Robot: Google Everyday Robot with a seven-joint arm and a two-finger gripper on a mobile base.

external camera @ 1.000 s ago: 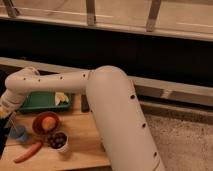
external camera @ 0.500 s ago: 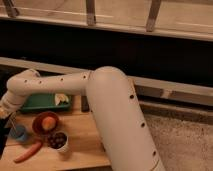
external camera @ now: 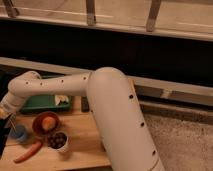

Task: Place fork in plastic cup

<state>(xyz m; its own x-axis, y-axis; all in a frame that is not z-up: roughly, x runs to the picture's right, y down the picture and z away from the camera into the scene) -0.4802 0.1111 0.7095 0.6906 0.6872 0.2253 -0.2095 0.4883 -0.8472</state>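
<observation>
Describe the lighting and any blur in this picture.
Camera view: dim, warm light on the wooden table; the wall behind falls near-black. The whole frame is soft. The white arm blocks much of it. The gripper, at the left edge above the plastic cup, is dark and indistinct.

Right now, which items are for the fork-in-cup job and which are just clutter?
Job: gripper at the far left edge, above the plastic cup; fork slanting into the cup.
Lying about: orange bowl, white cup, carrot, green tray.

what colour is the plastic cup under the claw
Light blue plastic cup, camera view; claw at far left.
</observation>
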